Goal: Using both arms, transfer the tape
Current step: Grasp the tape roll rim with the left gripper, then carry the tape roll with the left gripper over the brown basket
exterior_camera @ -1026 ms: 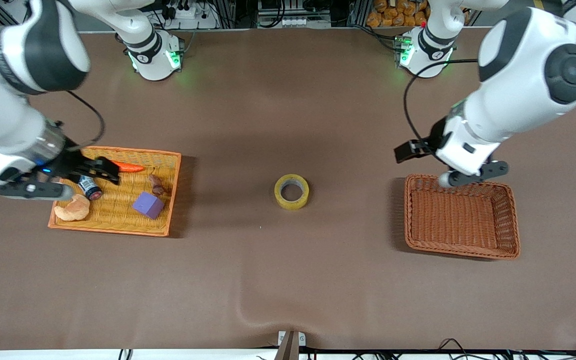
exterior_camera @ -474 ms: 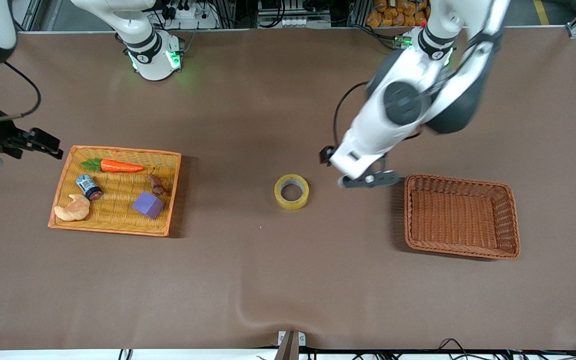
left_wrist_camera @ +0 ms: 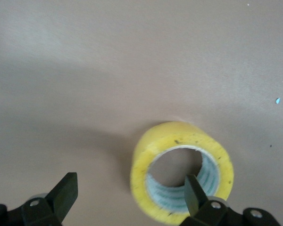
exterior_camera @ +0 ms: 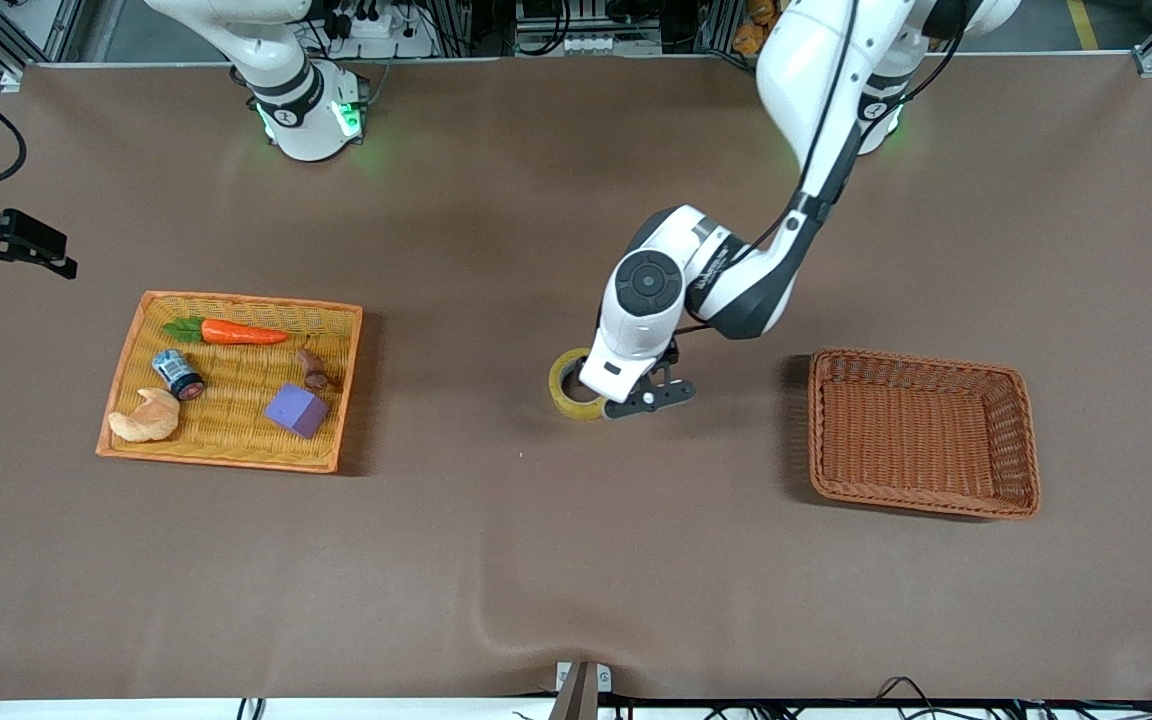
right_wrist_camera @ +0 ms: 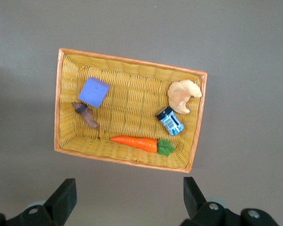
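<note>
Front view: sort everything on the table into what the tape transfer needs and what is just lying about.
In the job:
- tape, lying flat mid-table
- left end effector, open, one finger above the tape's hole
- right end effector, open, waiting above the yellow tray

Lying about:
- in the yellow tray: carrot, can, croissant, purple block, small brown piece
- empty brown basket
</note>
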Controlling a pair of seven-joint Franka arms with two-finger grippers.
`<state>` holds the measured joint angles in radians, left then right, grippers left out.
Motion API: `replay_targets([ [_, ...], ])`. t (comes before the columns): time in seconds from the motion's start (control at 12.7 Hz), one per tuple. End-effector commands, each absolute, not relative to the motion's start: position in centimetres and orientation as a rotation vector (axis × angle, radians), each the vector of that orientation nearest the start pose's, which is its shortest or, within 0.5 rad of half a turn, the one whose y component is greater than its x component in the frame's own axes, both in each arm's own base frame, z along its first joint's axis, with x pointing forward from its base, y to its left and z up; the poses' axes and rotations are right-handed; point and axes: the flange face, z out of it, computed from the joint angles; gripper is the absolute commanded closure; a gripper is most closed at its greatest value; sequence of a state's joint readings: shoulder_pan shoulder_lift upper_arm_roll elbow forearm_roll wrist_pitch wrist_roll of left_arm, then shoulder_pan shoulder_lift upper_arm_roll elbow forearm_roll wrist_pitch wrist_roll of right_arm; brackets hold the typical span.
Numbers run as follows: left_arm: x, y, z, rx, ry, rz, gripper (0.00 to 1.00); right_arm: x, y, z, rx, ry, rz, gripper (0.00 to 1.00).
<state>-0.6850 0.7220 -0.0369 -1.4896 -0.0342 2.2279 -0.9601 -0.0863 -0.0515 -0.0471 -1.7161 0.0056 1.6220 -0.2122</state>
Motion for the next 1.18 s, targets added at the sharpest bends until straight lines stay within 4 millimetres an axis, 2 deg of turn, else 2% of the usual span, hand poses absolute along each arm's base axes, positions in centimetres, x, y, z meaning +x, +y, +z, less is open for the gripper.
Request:
replay_targets([
  [0.0, 53.2, -48.9, 22.7, -3.137, -0.429, 0.012, 0.0, 52.8, -6.4, 61.4, -3.134, -0.06, 0.06, 0.0],
  [0.24, 52.6, -49.2, 21.5, -3.127, -0.415, 0.028, 0.0, 53.1, -6.1, 61.5, -3.138, 0.076, 0.055, 0.0],
  [0.39, 52.4, -49.0, 19.8, -3.109, -0.41, 0.047, 0.0, 53.1, -6.0, 62.0, -3.141, 0.075, 0.041, 0.0],
  [0.47, 52.3, -49.0, 19.4, -3.109, -0.412, 0.05, 0.51, 53.2, -6.1, 62.1, -3.141, 0.077, 0.039, 0.0],
  [0.55, 51.9, -49.4, 18.7, -3.103, -0.397, 0.055, 0.8, 53.2, -6.1, 62.1, -3.141, 0.077, 0.036, 0.0],
  [0.63, 51.3, -49.9, 18.5, -3.103, -0.374, 0.045, 1.0, 53.2, -6.1, 62.2, -3.146, 0.072, 0.032, 0.0],
  [0.95, 51.6, -49.9, 19.4, -3.1, -0.477, 0.028, 1.0, 53.4, -5.3, 63.9, -3.158, 0.046, -0.029, 0.0],
  [1.11, 52.1, -49.7, 21.1, -3.104, -0.544, 0.008, 1.0, 53.3, -5.8, 63.7, -3.155, 0.051, -0.008, 0.0],
])
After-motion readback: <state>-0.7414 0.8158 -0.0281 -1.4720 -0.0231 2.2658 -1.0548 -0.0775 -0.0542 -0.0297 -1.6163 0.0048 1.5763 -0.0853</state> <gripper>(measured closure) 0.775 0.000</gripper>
